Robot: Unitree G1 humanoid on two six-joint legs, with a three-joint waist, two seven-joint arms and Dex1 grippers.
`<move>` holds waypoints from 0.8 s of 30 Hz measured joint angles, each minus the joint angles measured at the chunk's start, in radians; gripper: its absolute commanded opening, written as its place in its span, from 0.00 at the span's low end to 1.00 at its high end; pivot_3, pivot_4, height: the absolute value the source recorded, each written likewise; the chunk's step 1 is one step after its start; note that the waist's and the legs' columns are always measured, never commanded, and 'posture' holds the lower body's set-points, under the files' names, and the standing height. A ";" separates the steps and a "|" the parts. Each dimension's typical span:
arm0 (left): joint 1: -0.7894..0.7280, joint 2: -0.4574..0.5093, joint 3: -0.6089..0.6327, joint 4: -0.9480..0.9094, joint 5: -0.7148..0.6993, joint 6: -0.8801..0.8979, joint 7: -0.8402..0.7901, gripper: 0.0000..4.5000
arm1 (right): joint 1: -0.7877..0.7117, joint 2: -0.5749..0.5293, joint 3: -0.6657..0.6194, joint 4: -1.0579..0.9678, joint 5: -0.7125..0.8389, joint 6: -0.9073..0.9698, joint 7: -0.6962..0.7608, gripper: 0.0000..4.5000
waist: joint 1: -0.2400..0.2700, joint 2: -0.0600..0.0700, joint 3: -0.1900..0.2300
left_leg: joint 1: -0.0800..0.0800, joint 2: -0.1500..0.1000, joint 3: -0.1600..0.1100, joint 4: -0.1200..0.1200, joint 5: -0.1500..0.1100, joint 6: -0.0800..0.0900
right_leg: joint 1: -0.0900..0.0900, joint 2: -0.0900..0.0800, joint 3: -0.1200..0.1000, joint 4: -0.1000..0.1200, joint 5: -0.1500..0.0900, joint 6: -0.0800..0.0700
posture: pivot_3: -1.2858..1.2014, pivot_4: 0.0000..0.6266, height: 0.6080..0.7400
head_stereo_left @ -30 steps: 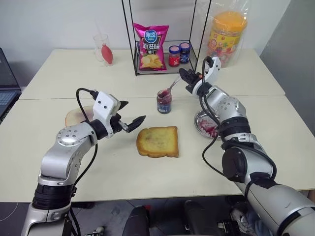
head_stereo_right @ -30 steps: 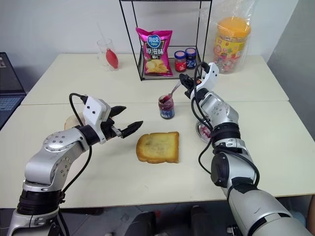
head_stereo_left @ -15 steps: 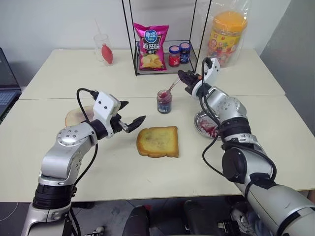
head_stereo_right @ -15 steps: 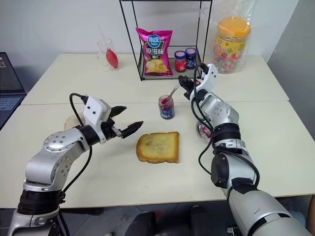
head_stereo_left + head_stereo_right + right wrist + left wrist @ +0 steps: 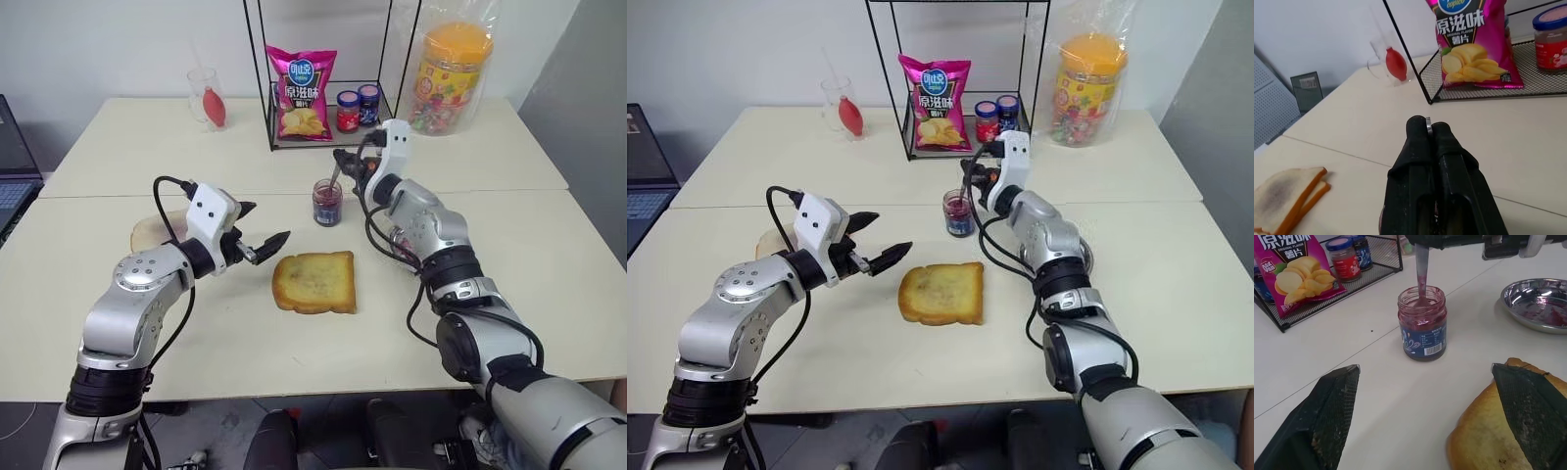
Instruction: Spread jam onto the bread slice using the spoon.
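Note:
The jam jar [image 5: 327, 202] stands open on the table behind the bread slice [image 5: 315, 282], a golden toasted square lying flat. My right gripper [image 5: 345, 162] hovers just above the jar, shut on the handle of the spoon [image 5: 1421, 269]. The spoon stands almost upright with its bowl down in the jam [image 5: 1422, 308]. The handle's end peeks out between the shut fingers [image 5: 1418, 132]. My left gripper [image 5: 266, 222] hangs open and empty, left of the bread and a little above the table, pointing toward the jar.
A round metal dish [image 5: 1537, 303] smeared with jam sits right of the jar. A pile of toast slices [image 5: 152, 233] lies at the left. Behind stands a wire rack [image 5: 269, 117] with a chips bag [image 5: 302, 93] and two lidded jars [image 5: 357, 108], a glass [image 5: 206, 98] and a candy tub [image 5: 449, 73].
My right gripper has swung left over the jar and rolled, bringing the spoon from a slant to nearly upright in the jam. The left arm has stayed still.

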 measured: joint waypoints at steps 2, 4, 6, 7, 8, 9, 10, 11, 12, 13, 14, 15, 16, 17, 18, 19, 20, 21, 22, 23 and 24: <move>0.000 -0.001 0.000 0.000 0.001 0.000 0.000 1.00 | 0.000 0.000 0.001 0.000 -0.002 -0.004 0.007 0.02 | 0.000 0.000 0.000 | 0.000 0.000 0.000 0.000 0.000 0.000 | 0.000 0.000 0.000 0.000 0.000 0.000 | 0.52 0.24 1.00; 0.000 -0.002 0.000 0.000 0.001 -0.001 0.000 1.00 | 0.000 0.000 0.005 0.000 -0.004 -0.004 0.013 0.02 | 0.000 0.000 0.000 | 0.000 0.000 0.000 0.000 0.000 0.000 | 0.000 0.000 0.000 0.000 0.000 0.000 | 0.52 0.24 1.00; 0.000 -0.003 0.000 0.000 0.002 -0.002 -0.001 1.00 | 0.000 0.001 0.009 0.000 -0.006 -0.003 0.017 0.02 | 0.000 0.000 0.000 | 0.000 0.000 0.000 0.000 0.000 0.000 | 0.000 0.000 0.000 0.000 0.000 0.000 | 0.52 0.24 1.00; 0.000 -0.004 0.000 0.000 0.003 -0.002 -0.001 1.00 | 0.000 0.002 0.009 0.000 -0.005 0.002 0.017 0.02 | 0.000 0.000 0.000 | 0.000 0.000 0.000 0.000 0.000 0.000 | 0.000 0.000 0.000 0.000 0.000 0.000 | 0.52 0.24 1.00; 0.000 -0.006 -0.001 0.000 0.003 -0.003 0.000 1.00 | 0.000 0.004 0.008 0.000 -0.003 0.011 0.018 0.02 | 0.000 0.000 0.000 | 0.000 0.000 0.000 0.000 0.000 0.000 | 0.000 0.000 0.000 0.000 0.000 0.000 | 0.52 0.24 1.00; 0.000 -0.008 -0.001 0.000 0.004 -0.003 -0.001 1.00 | 0.001 0.006 0.008 0.000 -0.002 0.016 0.018 0.02 | 0.000 0.000 0.000 | 0.000 0.000 0.000 0.000 0.000 0.000 | 0.000 0.000 0.000 0.000 0.000 0.000 | 0.52 0.24 1.00; 0.000 -0.010 -0.001 0.000 0.004 -0.004 -0.001 1.00 | 0.002 0.006 0.008 0.000 -0.002 0.020 0.018 0.02 | 0.000 0.000 0.000 | 0.000 0.000 0.000 0.000 0.000 0.000 | 0.000 0.000 0.000 0.000 0.000 0.000 | 0.52 0.24 1.00; 0.000 -0.012 -0.002 0.000 0.005 -0.005 -0.001 1.00 | 0.004 0.006 0.009 0.000 -0.003 0.019 0.017 0.02 | 0.000 0.000 0.000 | 0.000 0.000 0.000 0.000 0.000 0.000 | 0.000 0.000 0.000 0.000 0.000 0.000 | 0.52 0.24 1.00; -0.001 -0.014 -0.002 0.000 0.005 -0.006 -0.001 1.00 | 0.008 0.003 0.016 0.000 -0.011 0.012 0.017 0.02 | 0.000 0.000 0.000 | 0.000 0.000 0.000 0.000 0.000 0.000 | 0.000 0.000 0.000 0.000 0.000 0.000 | 0.52 0.24 1.00; -0.002 -0.015 -0.002 0.001 0.005 -0.006 -0.001 1.00 | 0.012 0.001 0.023 0.000 -0.027 0.004 0.017 0.02 | 0.000 0.000 0.000 | 0.000 0.000 0.000 0.000 0.000 0.000 | 0.000 0.000 0.000 0.000 0.000 0.000 | 0.52 0.24 1.00; -0.003 -0.015 -0.002 0.001 0.005 -0.007 -0.001 1.00 | 0.017 -0.001 0.033 0.000 -0.040 -0.006 0.016 0.02 | 0.000 0.000 0.000 | 0.000 0.000 0.000 0.000 0.000 0.000 | 0.000 0.000 0.000 0.000 0.000 0.000 | 0.52 0.24 1.00; -0.004 -0.016 -0.002 0.001 0.005 -0.010 -0.001 1.00 | 0.022 -0.002 0.038 0.000 -0.047 -0.014 0.016 0.02 | 0.000 0.000 0.000 | 0.000 0.000 0.000 0.000 0.000 0.000 | 0.000 0.000 0.000 0.000 0.000 0.000 | 0.52 0.24 1.00; -0.005 -0.017 -0.002 0.001 0.005 -0.014 -0.001 1.00 | 0.026 -0.001 0.038 0.000 -0.048 -0.016 0.017 0.02 | 0.000 0.000 0.000 | 0.000 0.000 0.000 0.000 0.000 0.000 | 0.000 0.000 0.000 0.000 0.000 0.000 | 0.52 0.24 1.00; -0.005 -0.017 -0.002 0.001 0.005 -0.016 -0.001 1.00 | 0.031 -0.002 0.042 -0.001 -0.052 -0.024 0.019 0.02 | 0.000 0.000 0.000 | 0.000 0.000 0.000 0.000 0.000 0.000 | 0.000 0.000 0.000 0.000 0.000 0.000 | 0.52 0.24 1.00; -0.005 -0.018 -0.002 0.001 0.005 -0.017 -0.001 1.00 | 0.036 -0.002 0.049 -0.005 -0.060 -0.035 0.020 0.02 | 0.000 0.000 0.000 | 0.000 0.000 0.000 0.000 0.000 0.000 | 0.000 0.000 0.000 0.000 0.000 0.000 | 0.52 0.24 1.00; -0.005 -0.019 -0.003 0.001 0.005 -0.017 -0.001 1.00 | 0.043 -0.001 0.058 -0.012 -0.069 -0.041 0.023 0.02 | 0.000 0.000 0.000 | 0.000 0.000 0.000 0.000 0.000 0.000 | 0.000 0.000 0.000 0.000 0.000 0.000 | 0.52 0.24 1.00; -0.006 -0.020 -0.004 0.002 0.006 -0.017 -0.001 1.00 | 0.049 0.001 0.064 -0.015 -0.075 -0.048 0.030 0.02 | 0.000 0.000 0.000 | 0.000 0.000 0.000 0.000 0.000 0.000 | 0.000 0.000 0.000 0.000 0.000 0.000 | 0.52 0.24 1.00; -0.007 -0.020 -0.005 0.002 0.006 -0.017 -0.002 1.00 | 0.051 0.002 0.070 -0.015 -0.078 -0.048 0.036 0.02 | 0.000 0.000 0.000 | 0.000 0.000 0.000 0.000 0.000 0.000 | 0.000 0.000 0.000 0.000 0.000 0.000 | 0.52 0.24 1.00; -0.007 -0.020 -0.006 0.002 0.006 -0.018 -0.002 1.00 | 0.052 0.002 0.075 -0.015 -0.079 -0.048 0.039 0.02 | 0.000 0.000 0.000 | 0.000 0.000 0.000 0.000 0.000 0.000 | 0.000 0.000 0.000 0.000 0.000 0.000 | 0.52 0.24 1.00; -0.007 -0.020 -0.007 0.002 0.006 -0.018 -0.003 1.00 | 0.052 0.004 0.076 -0.016 -0.078 -0.046 0.039 0.02 | 0.000 0.000 0.000 | 0.000 0.000 0.000 0.000 0.000 0.000 | 0.000 0.000 0.000 0.000 0.000 0.000 | 0.52 0.24 1.00; -0.007 -0.020 -0.008 0.002 0.006 -0.018 -0.003 1.00 | 0.052 0.004 0.075 -0.020 -0.078 -0.039 0.039 0.02 | 0.000 0.000 0.000 | 0.000 0.000 0.000 0.000 0.000 0.000 | 0.000 0.000 0.000 0.000 0.000 0.000 | 0.52 0.24 1.00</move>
